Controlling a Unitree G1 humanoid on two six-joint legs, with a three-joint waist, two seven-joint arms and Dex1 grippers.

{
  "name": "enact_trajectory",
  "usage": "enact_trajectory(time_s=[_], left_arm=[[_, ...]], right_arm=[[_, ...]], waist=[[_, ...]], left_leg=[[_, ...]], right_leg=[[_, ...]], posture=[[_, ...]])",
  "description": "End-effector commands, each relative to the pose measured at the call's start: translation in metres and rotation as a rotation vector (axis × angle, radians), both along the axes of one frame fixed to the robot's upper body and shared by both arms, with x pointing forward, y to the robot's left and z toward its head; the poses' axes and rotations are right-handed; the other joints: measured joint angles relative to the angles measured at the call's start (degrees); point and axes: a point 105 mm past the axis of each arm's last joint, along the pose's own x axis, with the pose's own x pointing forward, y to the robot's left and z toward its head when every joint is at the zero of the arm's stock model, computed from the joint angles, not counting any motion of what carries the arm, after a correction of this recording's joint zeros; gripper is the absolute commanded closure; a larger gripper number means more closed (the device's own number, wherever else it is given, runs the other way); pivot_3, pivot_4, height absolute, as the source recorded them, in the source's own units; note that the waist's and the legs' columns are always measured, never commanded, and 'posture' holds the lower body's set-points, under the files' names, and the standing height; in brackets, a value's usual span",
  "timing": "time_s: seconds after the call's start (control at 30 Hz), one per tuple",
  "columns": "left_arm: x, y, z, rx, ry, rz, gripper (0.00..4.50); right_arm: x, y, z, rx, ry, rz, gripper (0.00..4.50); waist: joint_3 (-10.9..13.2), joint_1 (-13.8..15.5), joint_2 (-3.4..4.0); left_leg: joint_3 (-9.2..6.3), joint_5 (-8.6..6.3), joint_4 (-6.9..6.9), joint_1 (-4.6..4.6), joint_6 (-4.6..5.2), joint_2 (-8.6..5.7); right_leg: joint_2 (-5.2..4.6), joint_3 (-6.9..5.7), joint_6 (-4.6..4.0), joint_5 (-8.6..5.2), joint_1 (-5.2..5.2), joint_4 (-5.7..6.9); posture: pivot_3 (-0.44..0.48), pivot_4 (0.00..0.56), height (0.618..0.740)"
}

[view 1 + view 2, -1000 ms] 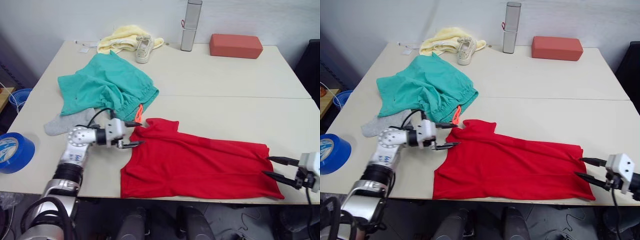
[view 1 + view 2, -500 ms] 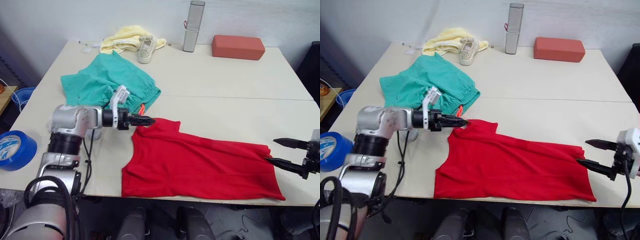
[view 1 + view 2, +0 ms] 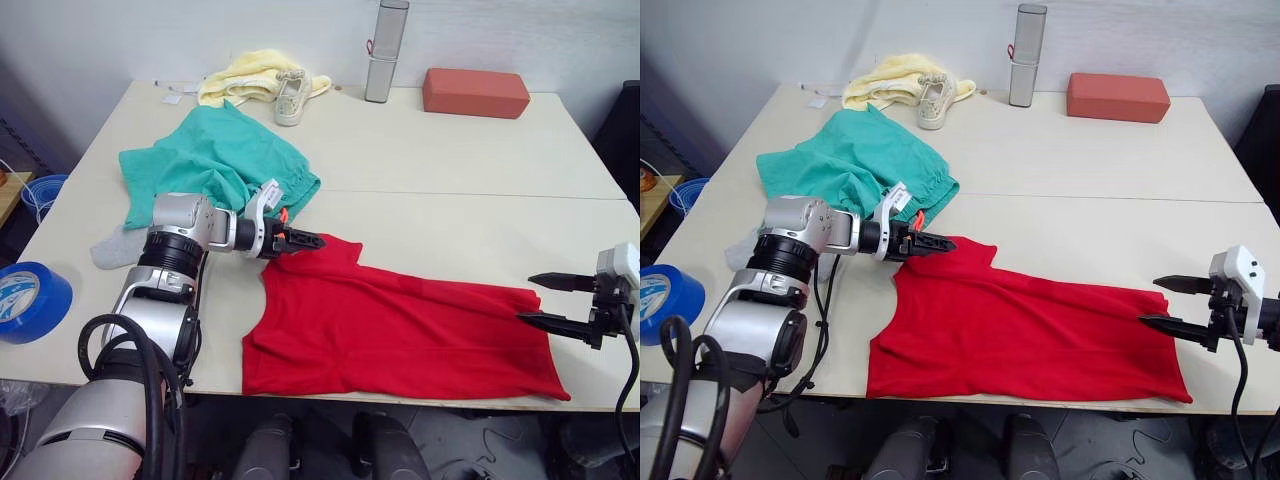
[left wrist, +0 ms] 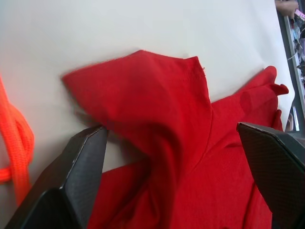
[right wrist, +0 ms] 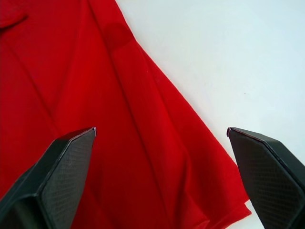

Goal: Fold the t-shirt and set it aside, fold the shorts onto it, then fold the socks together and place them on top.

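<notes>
The t-shirt (image 3: 400,330) lies flat along the near edge of the table (image 3: 450,160), with wide free room behind it. The left gripper (image 3: 308,240) reaches slanting down to its corner, fingers spread. The right gripper (image 3: 540,299) waits spread at the other end. One shorts (image 3: 215,165) lies partly on a grey sock.

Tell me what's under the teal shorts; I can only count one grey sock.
A grey sock pokes out from under the near edge of the shorts, beside the left arm. Whether a second sock lies beneath cannot be seen; the fabric covers everything else there.
</notes>
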Motion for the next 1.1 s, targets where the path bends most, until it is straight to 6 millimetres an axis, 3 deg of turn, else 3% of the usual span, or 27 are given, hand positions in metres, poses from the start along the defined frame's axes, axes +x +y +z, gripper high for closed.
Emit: enact_trajectory(time_s=[0.03,0.2,0.5,0.9,1.0,1.1], left_arm=[[0.002,0.010,0.012,0.022,-0.019,0.027,0.00],[-0.004,0.013,0.017,-0.010,0.006,0.022,0.00],[0.011,-0.015,0.000,-0.063,0.008,0.059,0.00],[0.022,-0.025,-0.010,-0.126,0.016,0.140,0.00],[0.023,-0.024,-0.014,-0.139,0.021,0.161,0.59],[0.024,-0.025,-0.015,-0.144,0.007,0.165,1.60]], right_arm=[[-0.003,0.000,0.005,-0.016,-0.021,0.014,0.02],[-0.006,-0.001,0.002,-0.015,-0.022,0.005,0.02],[-0.005,0.001,-0.004,-0.062,-0.033,0.034,0.02],[0.002,-0.007,-0.026,-0.151,0.071,-0.002,0.02],[0.004,-0.009,-0.030,-0.154,0.100,-0.016,0.00],[0.006,-0.009,-0.031,-0.142,0.113,-0.021,0.00]], waist=[[0.00,-0.02,0.00],[0.00,-0.07,0.00],[0.01,0.97,-0.02],[0.01,1.22,-0.02],[0.01,1.15,-0.02],[0.02,1.09,-0.03]], left_leg=[[0.00,-0.03,0.00,0.00,-0.05,0.00],[0.01,-0.07,0.00,0.01,-0.16,0.00],[0.06,-0.10,0.06,0.03,-0.22,-0.02],[0.15,-0.10,0.08,0.11,-0.24,-0.03],[0.20,-0.10,0.08,0.14,-0.24,-0.03],[0.28,-0.11,0.06,0.22,-0.25,-0.02]], right_leg=[[0.00,0.01,0.00,0.00,0.00,0.00],[0.00,0.02,0.00,0.00,-0.02,0.06],[-0.01,0.02,0.01,0.01,0.00,0.04],[-0.02,-0.06,0.03,0.02,0.02,0.11],[-0.02,-0.07,0.03,0.02,0.02,0.15],[0.00,-0.09,0.03,0.02,0.00,0.21]], posture=[[0.000,0.150,0.740],[0.000,0.150,0.740],[0.000,0.150,0.740],[0.000,0.150,0.740],[0.000,0.150,0.740],[0.000,0.150,0.740]])
